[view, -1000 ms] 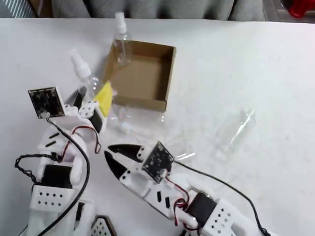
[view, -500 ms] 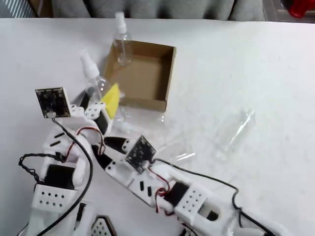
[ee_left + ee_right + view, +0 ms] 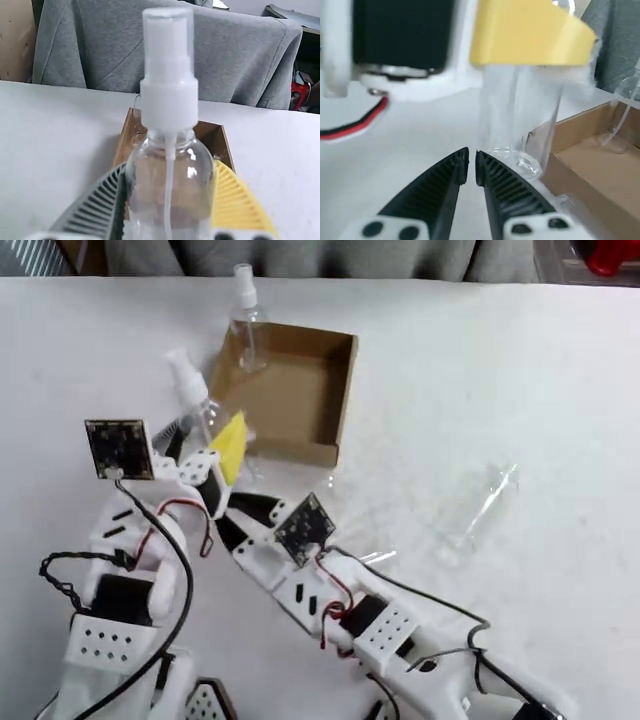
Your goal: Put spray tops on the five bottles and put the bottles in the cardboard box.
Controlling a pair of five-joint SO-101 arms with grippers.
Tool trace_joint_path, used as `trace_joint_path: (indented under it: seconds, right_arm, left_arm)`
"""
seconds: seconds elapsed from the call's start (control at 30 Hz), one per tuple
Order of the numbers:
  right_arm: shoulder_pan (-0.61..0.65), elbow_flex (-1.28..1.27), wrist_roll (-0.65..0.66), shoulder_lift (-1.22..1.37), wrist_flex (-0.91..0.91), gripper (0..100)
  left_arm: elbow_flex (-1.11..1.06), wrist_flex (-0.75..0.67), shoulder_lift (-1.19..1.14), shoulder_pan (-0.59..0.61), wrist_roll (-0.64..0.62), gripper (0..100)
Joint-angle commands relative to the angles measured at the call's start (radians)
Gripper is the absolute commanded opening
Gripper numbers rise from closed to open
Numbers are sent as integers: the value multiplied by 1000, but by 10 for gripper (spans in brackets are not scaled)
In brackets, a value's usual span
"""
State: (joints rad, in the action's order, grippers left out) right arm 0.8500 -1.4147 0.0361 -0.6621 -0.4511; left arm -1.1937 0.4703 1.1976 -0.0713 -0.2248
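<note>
The left tool is clamping a clear bottle between its grey and yellow fingers, gripping the body below the shoulder. The bottle is standing upright, wearing a white spray top, and is sitting just beside the near left wall of the cardboard box, outside it.

The right tool is lying low over the tabletop, its black fingers closed together and holding nothing. Its tips are pointing at the base of the held bottle, just beside it; whether they are touching the plastic is hard to tell. The left arm's white and black housing is hanging directly above them.

A second bottle, also capped with a spray top, is standing inside the box at its far left corner. A third bottle is lying on its side on the tabletop, well apart from the box, to the right. Faint clear shapes are lying just in front of the box, possibly more bottles.

A grey cloth is hanging behind the tabletop's far edge, and a red thing is sitting at the far right corner.
</note>
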Motion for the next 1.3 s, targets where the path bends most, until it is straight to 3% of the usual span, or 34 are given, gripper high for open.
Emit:
trace_joint_path:
  seconds: [0.0, 0.33, 0.57, 0.9, 1.27]
  right_arm:
    - [-48, 64, 3, -1, -22, 15]
    - [-50, 61, 0, -5, -22, 15]
    - [33, 64, -118, -1, -27, 15]
    - [-41, 64, -124, 15, -24, 15]
    - [-107, 127, -121, 225, -108, 15]
  left_arm:
    - [11, -34, -2, -8, 25, 20]
    - [9, -34, -2, -8, 26, 20]
    - [9, -31, -1, -8, 28, 20]
    - [9, -25, -1, -8, 28, 20]
    - [-12, -34, -1, -1, 29, 20]
